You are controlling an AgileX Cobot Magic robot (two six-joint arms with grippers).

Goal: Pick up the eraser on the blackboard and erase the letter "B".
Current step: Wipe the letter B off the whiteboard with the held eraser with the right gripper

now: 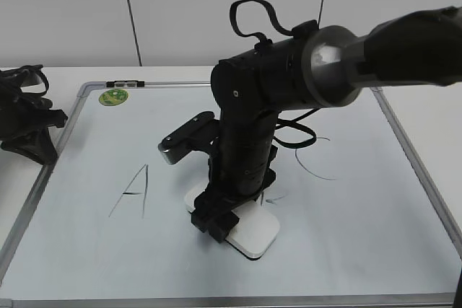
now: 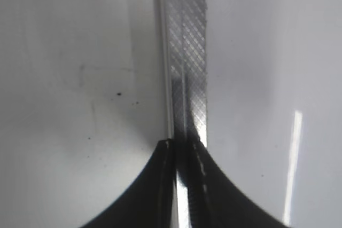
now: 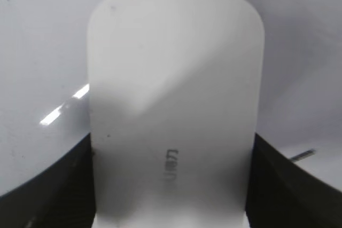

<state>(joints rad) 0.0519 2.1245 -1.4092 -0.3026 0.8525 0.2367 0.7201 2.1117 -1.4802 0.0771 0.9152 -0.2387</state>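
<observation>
**Eraser gripped at board centre**

The eraser (image 1: 249, 232) lies flat at lower centre of the board (image 1: 361, 236), its long axis running away from the right tool (image 3: 171, 206), whose jaws close on its sides. Of the "B" only faint strokes show beside it. The left tool (image 2: 184, 185), jaws together and empty, sits at far left on the table (image 1: 180, 73).

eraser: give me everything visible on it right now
The eraser is a white, smooth, plastic-looking slab with rounded corners and faint grey print on top. It lies flat on the board, near the middle toward the front edge, right of the thin "A". The right hand is shut on it, one dark finger against each long side. Its underside is hidden.
</observation>
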